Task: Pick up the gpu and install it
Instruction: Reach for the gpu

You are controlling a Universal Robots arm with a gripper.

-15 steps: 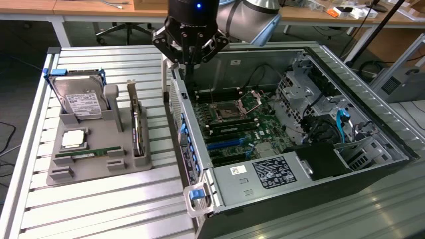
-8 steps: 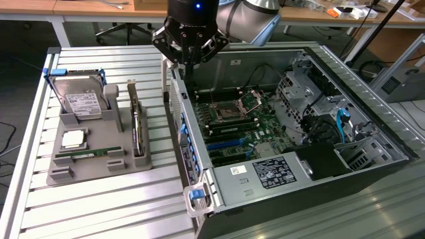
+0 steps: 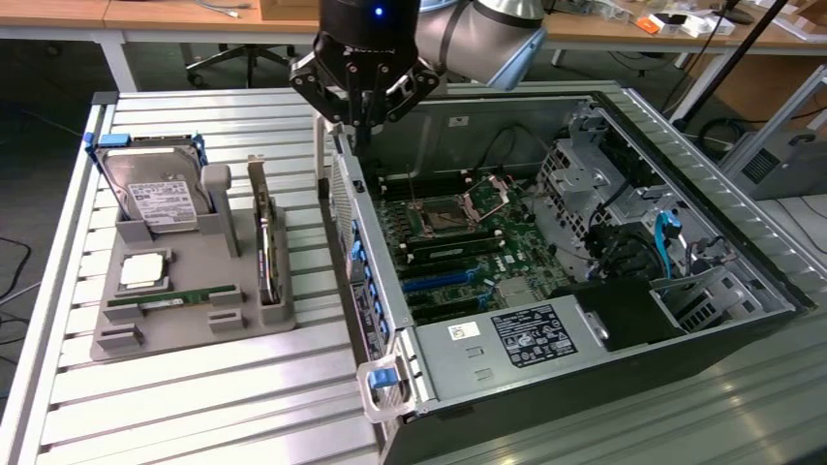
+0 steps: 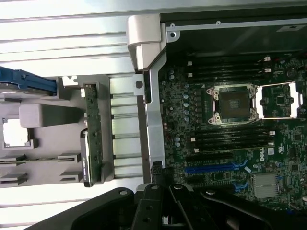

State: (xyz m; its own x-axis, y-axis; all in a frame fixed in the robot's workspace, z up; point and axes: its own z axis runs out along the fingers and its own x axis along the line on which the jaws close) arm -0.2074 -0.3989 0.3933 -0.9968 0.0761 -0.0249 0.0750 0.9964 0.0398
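Observation:
The gpu (image 3: 266, 235) stands on its edge in a slot of the grey holder (image 3: 181, 329), at the exterior view's left of the open computer case (image 3: 517, 339). It is a thin dark board with a silver end. In the wrist view the gpu (image 4: 91, 139) shows edge-on in the same holder (image 4: 43, 115). My gripper (image 3: 364, 124) hangs shut and holds nothing, above the far end of the case's left wall and apart from the gpu. In the wrist view the gripper (image 4: 159, 184) sits over that wall, between the holder and the motherboard (image 4: 230, 143).
The holder also carries a hard drive (image 3: 155, 194), a CPU chip (image 3: 142, 271) and a green RAM stick (image 3: 174, 298). Inside the case lie the CPU socket (image 4: 232, 103) and blue expansion slots (image 4: 216, 167). A slatted metal table (image 3: 194, 407) supports everything.

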